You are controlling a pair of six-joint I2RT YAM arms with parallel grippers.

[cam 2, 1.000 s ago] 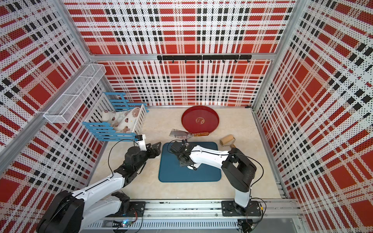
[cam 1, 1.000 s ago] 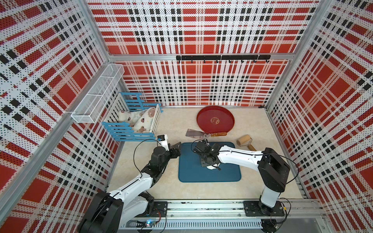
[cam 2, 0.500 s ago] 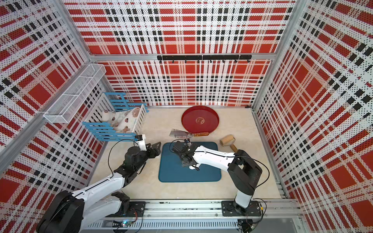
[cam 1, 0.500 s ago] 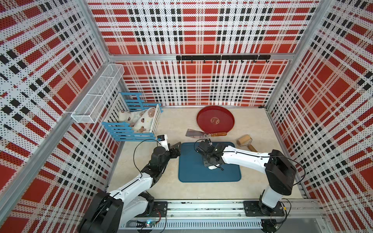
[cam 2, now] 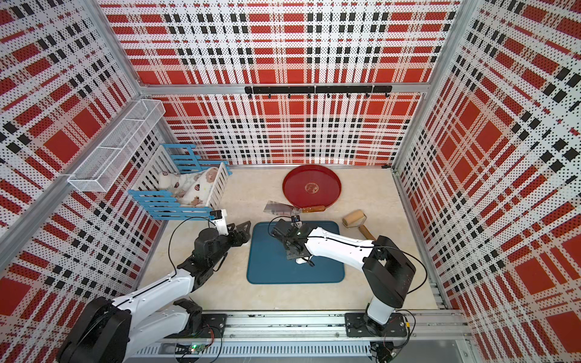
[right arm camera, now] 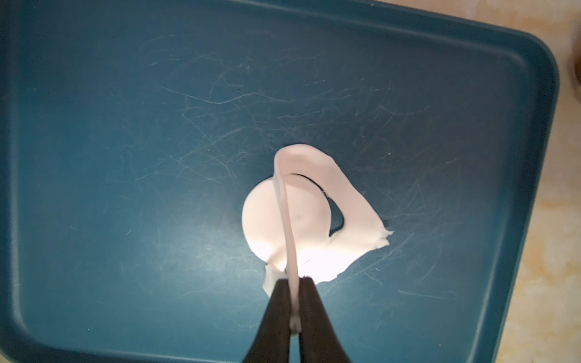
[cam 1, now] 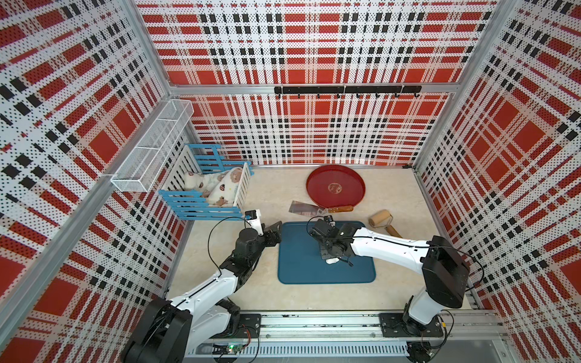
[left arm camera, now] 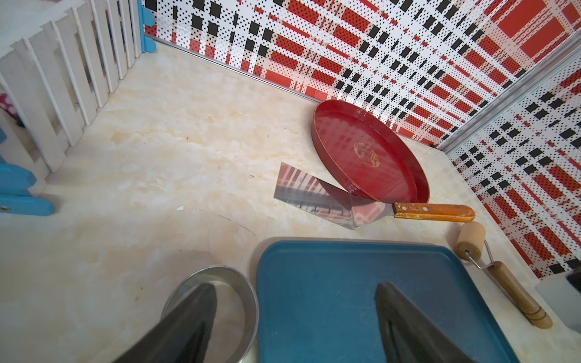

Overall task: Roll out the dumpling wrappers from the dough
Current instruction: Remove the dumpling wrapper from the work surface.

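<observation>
In the right wrist view my right gripper (right arm camera: 294, 279) is shut on a thin strip of the dough (right arm camera: 352, 204). The ragged white dough curls up off the blue board (right arm camera: 125, 125) around a hole. A round dumpling wrapper (right arm camera: 264, 217) with a clean edge lies flat on the board, partly under the strip. In both top views only a white scrap of dough (cam 1: 331, 260) shows under the right gripper (cam 1: 330, 256). My left gripper (left arm camera: 295, 286) is open and holds nothing. It hovers at the board's left edge, over a steel cup (left arm camera: 220, 268).
A red round tray (cam 1: 335, 188) stands at the back, with a steel scraper (cam 1: 306, 207) in front of it. A wooden roller (cam 1: 381, 217) lies to the right of the board. A blue and white crib (cam 1: 207, 191) and a wire basket (cam 1: 151, 151) are on the left.
My right arm has swung its elbow out to the right, and the gripper has shifted slightly to the right with the dough. The left arm has not moved.
</observation>
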